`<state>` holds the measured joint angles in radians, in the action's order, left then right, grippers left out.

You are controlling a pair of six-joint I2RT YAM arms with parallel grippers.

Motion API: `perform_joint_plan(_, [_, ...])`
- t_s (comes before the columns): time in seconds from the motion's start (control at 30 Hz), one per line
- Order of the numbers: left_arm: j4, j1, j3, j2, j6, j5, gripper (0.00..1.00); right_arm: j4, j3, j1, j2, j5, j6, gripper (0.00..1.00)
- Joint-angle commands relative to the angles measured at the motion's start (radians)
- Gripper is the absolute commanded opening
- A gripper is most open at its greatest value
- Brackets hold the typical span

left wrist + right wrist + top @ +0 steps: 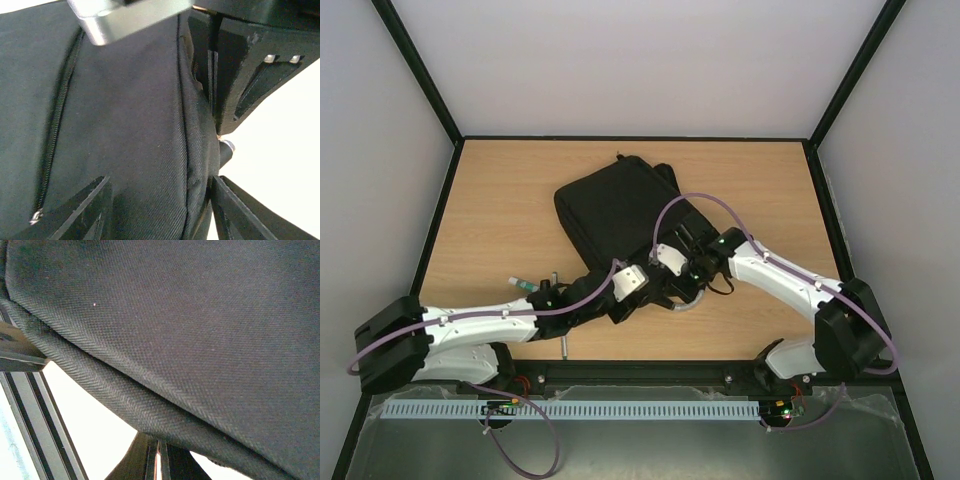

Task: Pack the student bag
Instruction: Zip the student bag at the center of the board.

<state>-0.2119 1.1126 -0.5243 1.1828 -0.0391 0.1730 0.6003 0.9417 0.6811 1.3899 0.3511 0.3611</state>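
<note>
Pale wooden table [480,200], boxed in by a black frame and white walls, carries two robot arms at work on a backpack. Close to the front edge, left of centre, a thin grey stick [563,343] lies just beside the left arm; a slim item with a teal tip [521,284] lies just beyond that arm. Both arms reach inward and meet at the near end of the student bag [610,205], which lies flat and angled at mid-table. The left gripper [160,205] has its jaws apart, straddling a seamed ridge of black fabric beside a zip [55,125]. The right gripper [157,462] has its fingers closed together at the bag's rolled edge; whether any cloth is pinched there cannot be told.
</note>
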Motion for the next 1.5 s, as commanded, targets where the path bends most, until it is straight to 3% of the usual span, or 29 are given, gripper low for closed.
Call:
perform_joint_plan(0.0, [-0.044, 0.004, -0.043, 0.063, 0.021, -0.035, 0.53, -0.004, -0.017, 0.003, -0.037, 0.019, -0.005, 0.01])
perform_joint_plan(0.23, [-0.024, 0.004, -0.055, 0.085, 0.018, -0.01, 0.15, -0.001, -0.057, -0.02, -0.061, -0.067, 0.01, 0.01])
perform_joint_plan(0.6, [0.031, 0.003, 0.012, -0.026, -0.03, 0.032, 0.1, 0.022, -0.104, -0.256, -0.089, -0.12, 0.106, 0.01])
perform_joint_plan(0.8, [0.118, 0.003, 0.047, -0.104, -0.133, 0.129, 0.1, -0.01, -0.111, -0.298, -0.084, -0.182, 0.119, 0.01])
perform_joint_plan(1.0, [0.246, 0.003, 0.107, -0.271, -0.305, 0.243, 0.15, -0.029, -0.11, -0.299, -0.066, -0.179, 0.107, 0.01])
perform_joint_plan(1.03, [0.255, 0.003, 0.12, -0.303, -0.316, 0.253, 0.21, -0.028, -0.109, -0.299, -0.064, -0.164, 0.104, 0.01])
perform_joint_plan(1.13, [0.251, 0.003, 0.143, -0.374, -0.319, 0.228, 0.51, -0.021, -0.109, -0.296, -0.07, -0.112, 0.095, 0.01])
perform_joint_plan(1.2, [0.222, 0.004, 0.14, -0.392, -0.305, 0.2, 0.6, -0.018, -0.113, -0.291, -0.086, -0.072, 0.092, 0.01])
perform_joint_plan(1.33, [0.126, 0.012, 0.105, -0.362, -0.22, 0.115, 0.65, 0.004, -0.12, -0.244, -0.132, -0.015, 0.1, 0.01])
perform_joint_plan(1.47, [0.071, 0.015, 0.017, -0.213, -0.11, 0.043, 0.66, 0.01, -0.132, -0.193, -0.174, -0.006, 0.094, 0.01])
